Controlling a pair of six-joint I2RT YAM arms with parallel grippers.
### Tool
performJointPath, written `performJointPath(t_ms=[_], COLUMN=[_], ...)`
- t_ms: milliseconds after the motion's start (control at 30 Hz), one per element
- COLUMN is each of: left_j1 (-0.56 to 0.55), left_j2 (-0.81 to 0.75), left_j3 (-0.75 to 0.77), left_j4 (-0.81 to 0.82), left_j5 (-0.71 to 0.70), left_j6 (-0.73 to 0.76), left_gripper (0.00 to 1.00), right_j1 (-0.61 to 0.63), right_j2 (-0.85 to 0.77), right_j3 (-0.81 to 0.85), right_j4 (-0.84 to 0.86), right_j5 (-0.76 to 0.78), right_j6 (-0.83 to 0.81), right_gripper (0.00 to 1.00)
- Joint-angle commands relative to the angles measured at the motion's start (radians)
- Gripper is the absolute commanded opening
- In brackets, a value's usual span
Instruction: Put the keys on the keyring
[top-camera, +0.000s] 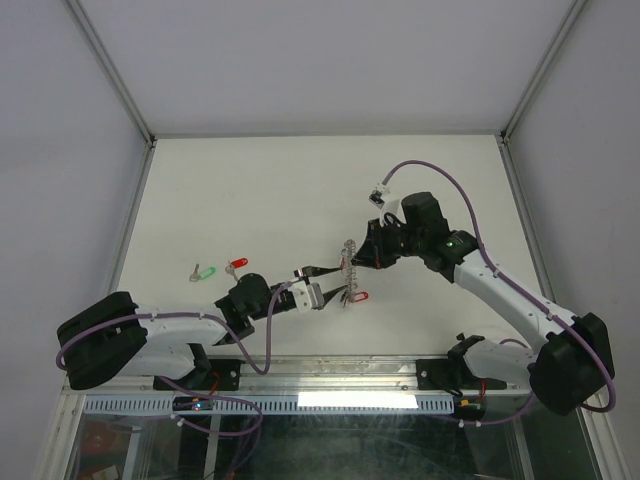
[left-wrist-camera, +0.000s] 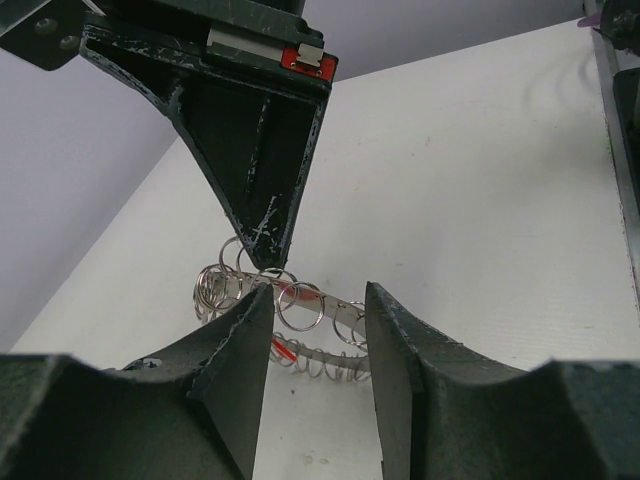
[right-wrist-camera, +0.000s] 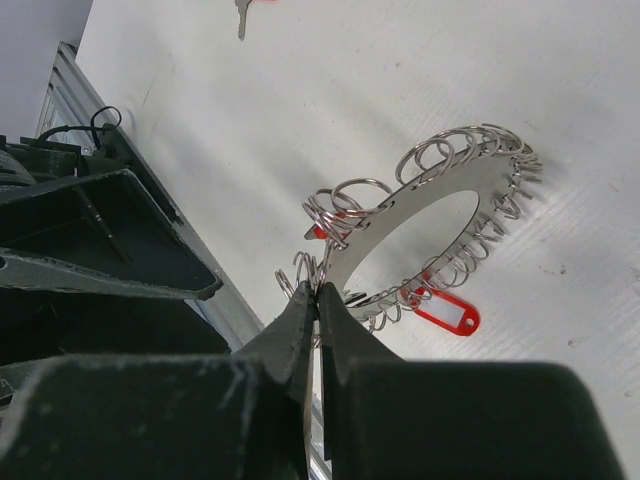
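keyring (right-wrist-camera: 450, 185) pinched in right gripper (right-wrist-camera: 318, 290), beside left gripper (left-wrist-camera: 318, 295)

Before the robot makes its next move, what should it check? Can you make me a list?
1. Is the right gripper pinching the ring? Ok: its jaws are shut on the ring's edge.
2. Is the left gripper gripping the ring? Not ok: its fingers stand apart on either side of the band.
3. Is the red key easy to find? Ok: it lies loose on the table.
4. Is the green key easy to find? Ok: it lies loose next to the red one.
5. Is a key held and ready to go on? Not ok: neither gripper holds one.
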Motion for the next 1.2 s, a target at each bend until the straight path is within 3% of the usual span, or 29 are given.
performJointPath(t_ms=[0,333,1033,1167], left_j1=[-0.009,-0.009,-0.009,-0.009], left_j2=[-0.016,0.028,0.048,0.045], left_j3=[0.006,0.018,0.05,0.054], left_j4=[0.003,0.008,0.012,0.014], left_j5=[0.017,0.023,0.039,0.045], left_j6=[0.018,-0.003,-0.048,-0.053], left_gripper=[0.42,0.48,0.45,0.4], right_j1=[-0.004,-0.004,0.006,0.007], right_j2=[-0.045,-0.079,-0.084,-0.081], right_j3=[0.009,-0.007,-0.009,-0.008], right_j4=[0.066,0.085,0.092,0.092], right_j5=[-0.042,-0.094,-0.125,-0.118], right_j6=[-0.022,-0.052,-0.067,-0.069], right_gripper=[0.0,0.0,0.0,0.0])
